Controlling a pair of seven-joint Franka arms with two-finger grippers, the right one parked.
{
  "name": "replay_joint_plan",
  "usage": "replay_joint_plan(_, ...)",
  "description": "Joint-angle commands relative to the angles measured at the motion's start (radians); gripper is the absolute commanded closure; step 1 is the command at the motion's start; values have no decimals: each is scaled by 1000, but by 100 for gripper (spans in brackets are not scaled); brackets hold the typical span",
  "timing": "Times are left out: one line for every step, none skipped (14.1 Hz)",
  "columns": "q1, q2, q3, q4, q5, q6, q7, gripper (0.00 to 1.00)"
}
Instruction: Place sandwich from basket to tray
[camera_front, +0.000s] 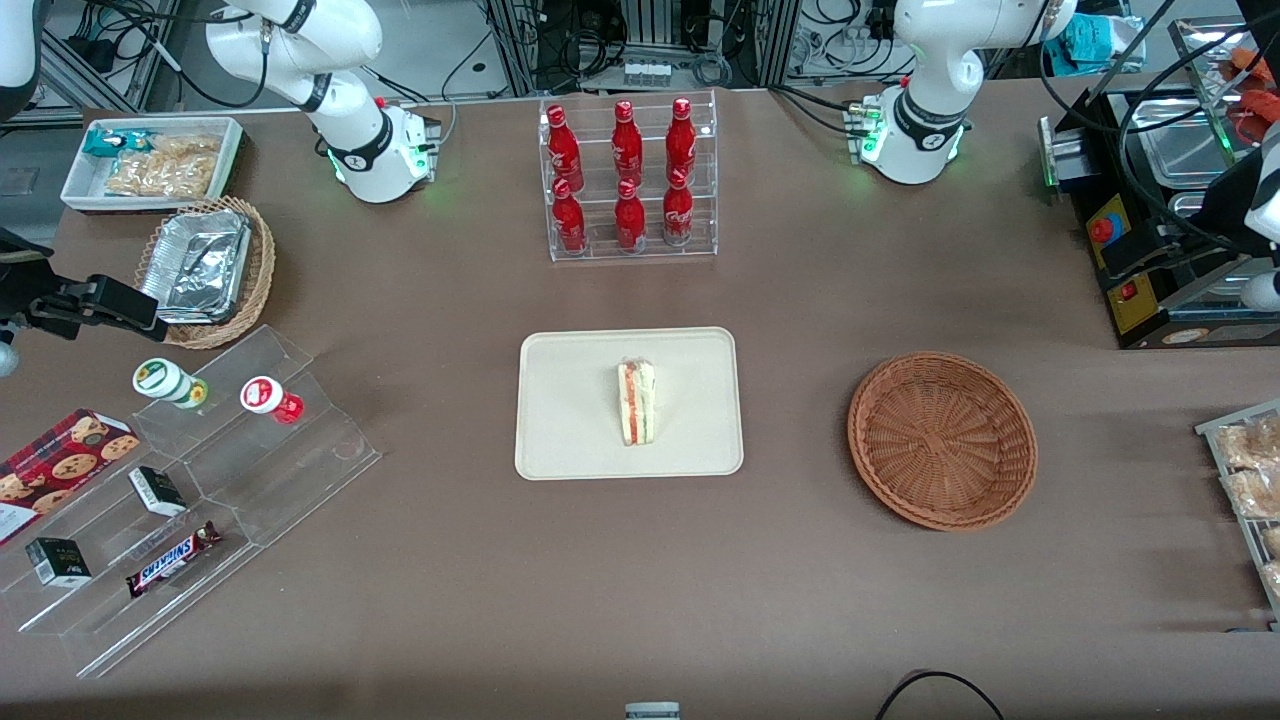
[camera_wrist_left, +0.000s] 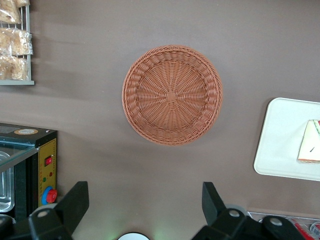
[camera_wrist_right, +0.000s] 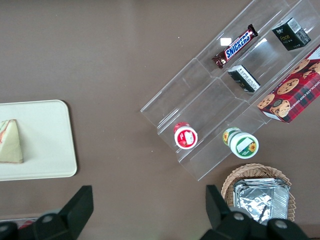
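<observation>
The small triangular sandwich (camera_front: 636, 402) — white bread with red and green filling layers, clear-wrapped — lies on the flat cream-beige rectangular tray (camera_front: 570, 440) with rounded corners, near the tray's middle. The tray sits at the centre of the brown table (camera_front: 800, 600), nearer to the front camera than the clear acrylic rack of red bottles (camera_front: 628, 180).

The round, shallow, reddish-brown woven wicker basket (camera_front: 942, 440) stands beside the tray toward the working arm's end of the table, well apart from it, and holds nothing.

The left arm's gripper (camera_wrist_left: 145, 205) hangs high above the table, looking straight down with the basket (camera_wrist_left: 172, 95) below it. Its two black fingers (camera_wrist_left: 75, 202) are spread wide and grip nothing — bare tabletop shows between them. In the wrist view an edge of the tray (camera_wrist_left: 280, 145) and a corner of the sandwich (camera_wrist_left: 310, 142) also appear.

Toward the working arm's end stands a black machine with a red button (camera_front: 1140, 260); toward the parked arm's end, a clear stepped display of snacks (camera_front: 190, 500) and a tan wicker basket of foil containers (camera_front: 205, 270).
</observation>
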Motion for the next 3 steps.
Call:
replay_joint_plan(-1,10,0,25,-5,-22,-7,0)
replay_joint_plan(-1,10,0,25,-5,-22,-7,0)
replay_joint_plan(-1,10,0,25,-5,-22,-10,0)
